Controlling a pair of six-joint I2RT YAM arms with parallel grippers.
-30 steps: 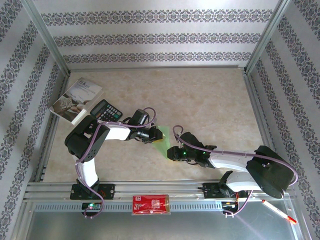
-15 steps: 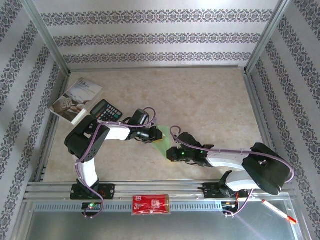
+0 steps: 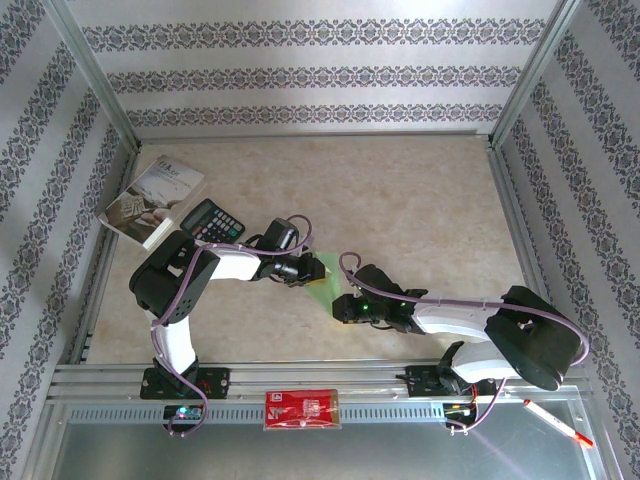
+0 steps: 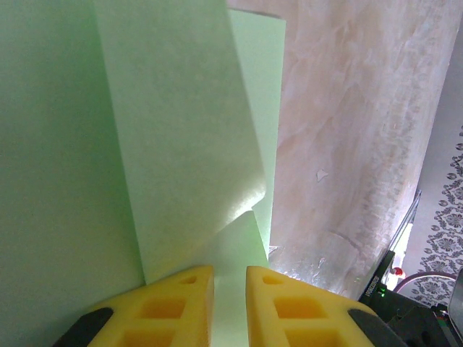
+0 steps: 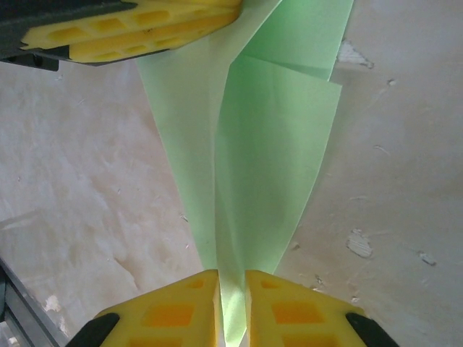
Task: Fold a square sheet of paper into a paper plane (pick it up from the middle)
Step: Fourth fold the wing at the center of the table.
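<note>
Paper (image 3: 325,282) between left pincer (image 4: 229,276) and right pincer (image 5: 231,280), calculator (image 3: 212,220) beside booklet (image 3: 152,200)

Print on booklet (image 3: 150,200) and red packet (image 3: 302,409) too small, illegible.

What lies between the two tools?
The folded green paper: left tool pinches one end, right tool the other, seen in the right wrist view.

right hand (image 3: 338,304) a little further left than a second ago, closer in on the folded green paper (image 3: 322,283), its arm's elbow (image 3: 530,345) swung left too
</note>
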